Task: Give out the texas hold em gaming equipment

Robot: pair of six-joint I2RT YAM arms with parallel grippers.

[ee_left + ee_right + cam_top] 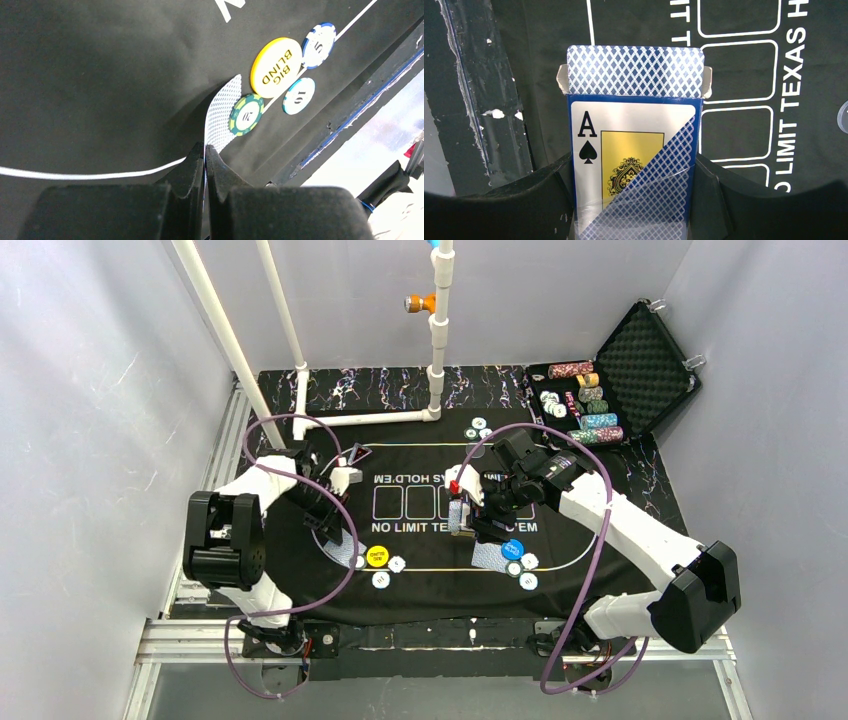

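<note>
Card placement at the left seat, deck held ready at the right.
The left gripper point(205, 150) is closed, as it seems, on the near edge of a playing card point(220, 112). The card lies on the mat point(100, 75) at twelve o'clock from the fingertips, with a green chip point(246, 115) against its right edge and the yellow button disc point(276, 67) just beyond at one o'clock. The card should be laid flat before the jaws are opened, and the chip should not be pushed. The right gripper point(634, 185) is clamped around the card box point(624, 150), with the cards point(635, 71) standing out at twelve o'clock.
</note>
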